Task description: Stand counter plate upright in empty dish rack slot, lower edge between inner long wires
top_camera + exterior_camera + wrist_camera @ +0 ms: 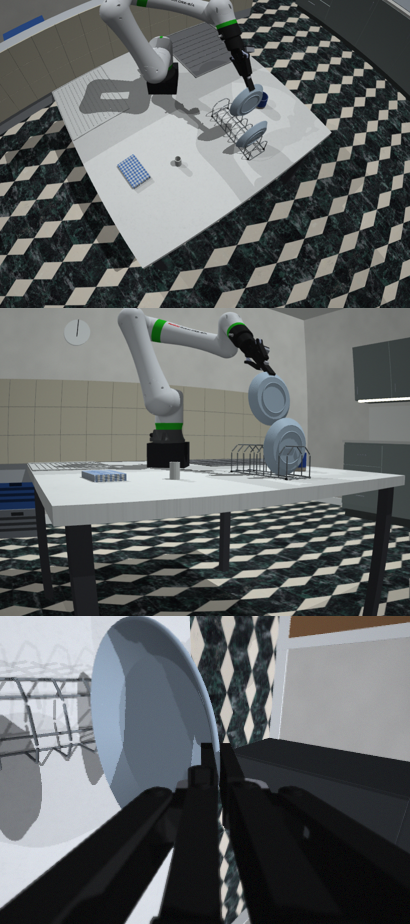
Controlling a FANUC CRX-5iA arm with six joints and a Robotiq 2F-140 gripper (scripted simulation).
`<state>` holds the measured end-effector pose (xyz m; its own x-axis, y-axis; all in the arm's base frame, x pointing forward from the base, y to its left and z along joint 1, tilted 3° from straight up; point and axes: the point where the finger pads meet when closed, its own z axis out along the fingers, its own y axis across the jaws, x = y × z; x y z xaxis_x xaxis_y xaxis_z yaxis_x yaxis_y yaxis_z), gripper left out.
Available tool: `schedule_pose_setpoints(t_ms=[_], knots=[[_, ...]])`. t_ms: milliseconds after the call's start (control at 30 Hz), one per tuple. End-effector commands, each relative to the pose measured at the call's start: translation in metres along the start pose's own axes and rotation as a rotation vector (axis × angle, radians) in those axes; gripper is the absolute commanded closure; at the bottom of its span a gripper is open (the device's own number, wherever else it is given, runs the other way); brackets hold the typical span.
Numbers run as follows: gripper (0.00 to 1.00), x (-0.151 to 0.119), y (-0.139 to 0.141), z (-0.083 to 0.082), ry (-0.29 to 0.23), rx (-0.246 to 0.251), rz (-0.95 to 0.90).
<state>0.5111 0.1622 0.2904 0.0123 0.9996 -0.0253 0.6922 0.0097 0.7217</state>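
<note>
My gripper [251, 88] [272, 373] [215, 761] is shut on the upper rim of a blue-grey plate [249, 101] [274, 397] [150, 716]. The plate hangs nearly upright in the air, above the rack in the exterior view, its lower edge clear of the wires. The dark wire dish rack [212, 115] [231, 462] [32, 733] stands on the counter. The other plate [253, 134] [286, 440] stands in a slot near the rack's front end, leaning slightly. In the exterior view the held plate's lower edge appears just above and behind the standing plate's top.
A blue cup [263, 100] [304, 462] stands beside the rack, partly behind the held plate in the top view. A small grey cup [178, 161] [174, 471] and a blue checked cloth [133, 171] [103, 475] lie farther off on the counter [185, 205] [198, 493].
</note>
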Motion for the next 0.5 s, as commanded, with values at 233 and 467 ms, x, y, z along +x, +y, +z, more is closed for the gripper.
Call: schedule_pose_setpoints(t_ms=[233,467], knots=[[0.9,0.0002,-0.0002,0.0007,0.001,-0.002,0.0],[0.9,0.0002,-0.0053,0.0059,0.001,-0.001,0.0]])
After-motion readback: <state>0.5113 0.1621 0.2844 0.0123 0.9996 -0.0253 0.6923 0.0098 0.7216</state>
